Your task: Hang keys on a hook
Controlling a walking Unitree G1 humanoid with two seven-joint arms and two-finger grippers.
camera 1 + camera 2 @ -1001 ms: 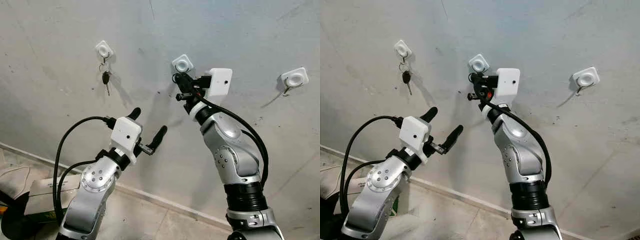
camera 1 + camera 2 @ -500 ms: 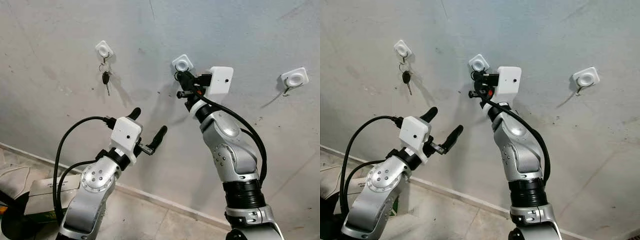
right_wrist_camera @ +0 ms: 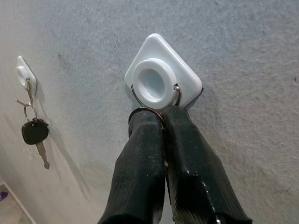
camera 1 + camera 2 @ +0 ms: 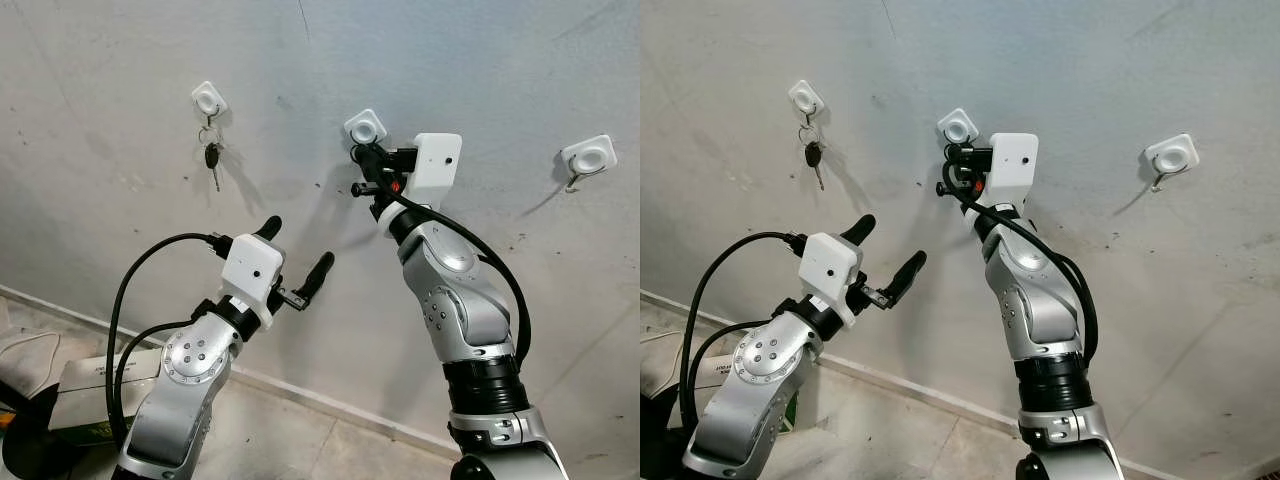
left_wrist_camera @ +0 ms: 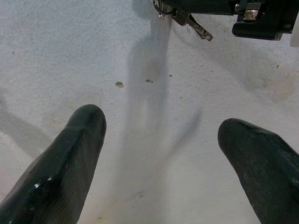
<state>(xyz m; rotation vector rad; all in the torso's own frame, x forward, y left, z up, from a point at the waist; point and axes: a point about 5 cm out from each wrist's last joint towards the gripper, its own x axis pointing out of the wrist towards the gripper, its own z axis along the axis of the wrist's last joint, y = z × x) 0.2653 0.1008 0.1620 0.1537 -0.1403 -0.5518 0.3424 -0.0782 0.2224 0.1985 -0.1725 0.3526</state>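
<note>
A rough grey plaster wall carries three white square plastic hooks in a row. The right gripper is raised to the middle white hook, its two black fingers pressed together on a thin silver key ring that sits against the wire loop just under the hook's round centre; in the left wrist view the silver keys dangle below that gripper's fingers. The left white hook holds a black-headed car key on a ring, hanging free against the wall. The right white hook is well apart on the other side. The left gripper is held lower, away from the hooks, fingers spread wide with nothing between them, pointing at the wall.
</note>
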